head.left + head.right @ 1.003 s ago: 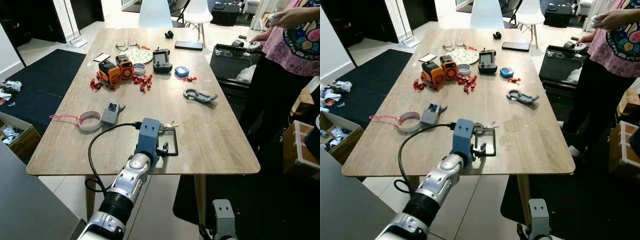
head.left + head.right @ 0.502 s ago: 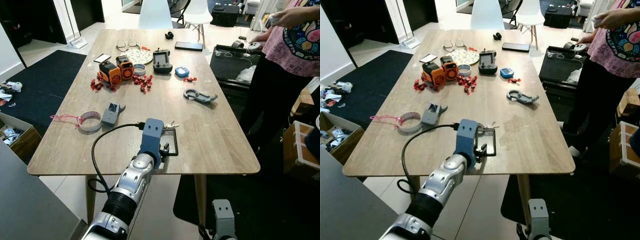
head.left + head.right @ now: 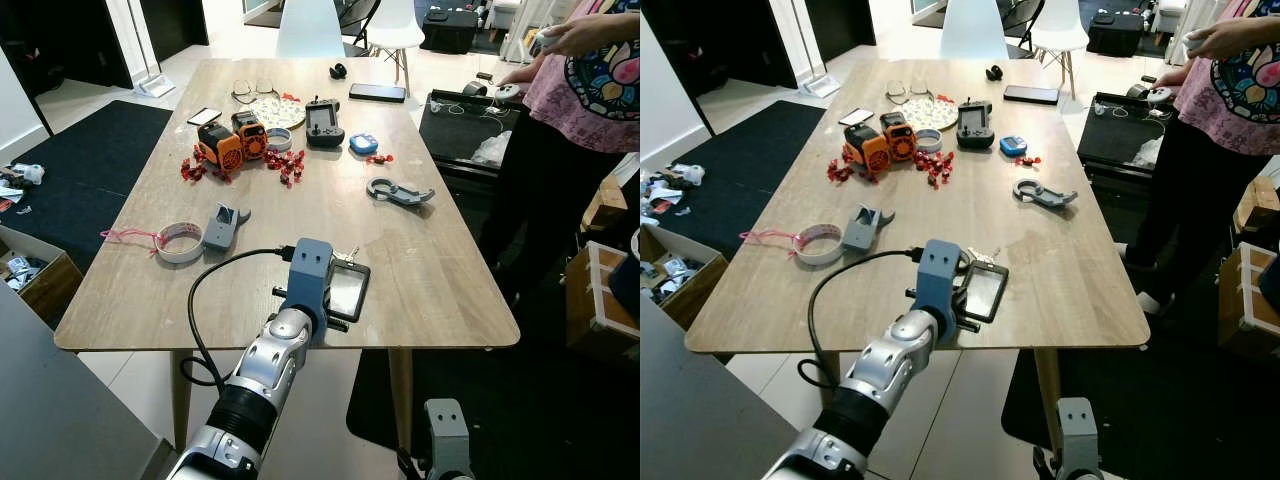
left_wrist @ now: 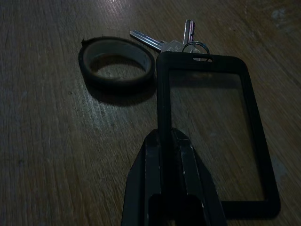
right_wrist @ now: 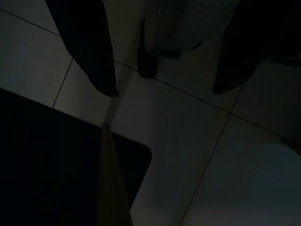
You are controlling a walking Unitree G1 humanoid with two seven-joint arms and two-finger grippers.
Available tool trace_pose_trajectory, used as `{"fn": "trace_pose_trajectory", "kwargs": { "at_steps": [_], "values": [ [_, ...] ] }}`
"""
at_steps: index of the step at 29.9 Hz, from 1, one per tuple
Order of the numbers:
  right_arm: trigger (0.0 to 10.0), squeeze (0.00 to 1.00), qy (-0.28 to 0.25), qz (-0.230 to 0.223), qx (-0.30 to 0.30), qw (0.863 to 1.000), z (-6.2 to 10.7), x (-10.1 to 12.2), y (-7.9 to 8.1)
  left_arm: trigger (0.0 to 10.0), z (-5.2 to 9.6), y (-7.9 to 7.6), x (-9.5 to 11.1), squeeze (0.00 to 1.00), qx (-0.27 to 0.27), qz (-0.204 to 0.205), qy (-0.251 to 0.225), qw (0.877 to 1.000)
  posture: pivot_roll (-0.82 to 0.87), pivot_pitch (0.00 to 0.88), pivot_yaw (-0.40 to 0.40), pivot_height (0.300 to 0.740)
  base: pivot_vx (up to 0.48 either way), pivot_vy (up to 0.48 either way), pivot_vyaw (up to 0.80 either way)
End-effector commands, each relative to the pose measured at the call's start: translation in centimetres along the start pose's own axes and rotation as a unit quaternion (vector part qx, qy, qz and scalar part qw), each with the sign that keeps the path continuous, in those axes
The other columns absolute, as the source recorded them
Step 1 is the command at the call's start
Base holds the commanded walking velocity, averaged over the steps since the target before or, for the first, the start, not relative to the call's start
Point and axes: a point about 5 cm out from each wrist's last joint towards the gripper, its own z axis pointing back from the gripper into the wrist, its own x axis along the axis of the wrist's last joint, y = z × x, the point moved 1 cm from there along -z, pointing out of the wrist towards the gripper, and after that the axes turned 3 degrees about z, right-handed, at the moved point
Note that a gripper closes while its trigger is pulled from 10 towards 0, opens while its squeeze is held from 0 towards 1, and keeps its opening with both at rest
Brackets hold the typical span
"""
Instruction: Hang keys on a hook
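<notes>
Since a second earlier, the left tool (image 4: 168, 141) had lifted the black card holder (image 3: 349, 291) up off the desk (image 3: 440, 280) at a tilt; before that it had lain flat. Farthest left on the desk lay a roll of tape (image 3: 180, 242) with a grey dispenser (image 3: 220, 226) just beside it. Next came the left tool, near the front edge, its two fingers pinched narrow on the long side of the card holder's frame. The keys (image 4: 164, 44) hung from a small ring (image 4: 195, 46) at the holder's far end, their blades fanned out against the wood, and a small roll of dark tape lay beside them. Further right a grey carabiner (image 3: 399, 191) rested on the desk, well apart. At the far right a person (image 3: 590, 90) in a pink shirt stood by the desk. The right tool (image 5: 106, 56) hung idle over a tiled floor (image 5: 188, 141), fingers spread wide.
</notes>
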Motion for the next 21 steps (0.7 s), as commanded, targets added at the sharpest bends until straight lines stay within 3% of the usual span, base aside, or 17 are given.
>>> {"fn": "trace_pose_trajectory", "kwargs": {
  "at_steps": [1,4,9,12,16,21],
  "values": [
    [10.0,0.0,0.009,-0.004,-0.002,1.0,0.1,-0.4,-0.1,0.0,0.0,0.0,-1.9,0.0,0.006,0.007,0.04,0.999,0.02,0.091,0.013,0.74,0.0,0.0,0.0],
    [10.0,0.0,0.007,-0.005,-0.002,1.0,0.1,-0.3,0.0,0.0,0.0,0.7,-1.3,0.0,-0.001,-0.024,0.012,1.0,0.02,0.091,0.014,0.74,0.0,0.0,0.0],
    [10.0,0.0,0.007,-0.006,-0.002,1.0,0.0,-0.3,0.0,0.0,0.1,1.3,-0.9,0.0,-0.018,-0.034,-0.007,0.999,0.02,0.09,0.013,0.74,0.0,0.0,0.0],
    [10.0,0.0,0.006,-0.006,-0.002,1.0,0.0,-0.2,0.0,0.0,0.4,1.8,0.0,0.0,-0.066,-0.047,-0.037,0.996,0.03,0.09,0.012,0.74,0.0,0.0,0.0],
    [10.0,0.0,0.006,-0.006,-0.002,1.0,0.0,-0.2,0.1,0.0,1.0,2.6,0.8,0.0,-0.109,-0.004,-0.05,0.993,0.03,0.089,0.011,0.74,0.0,0.0,0.0],
    [10.0,0.0,0.006,-0.006,-0.002,1.0,0.0,-0.1,0.1,0.0,1.1,4.5,2.1,0.0,-0.098,0.028,-0.067,0.993,0.03,0.085,0.008,0.74,0.0,0.0,0.0]
  ]
}}
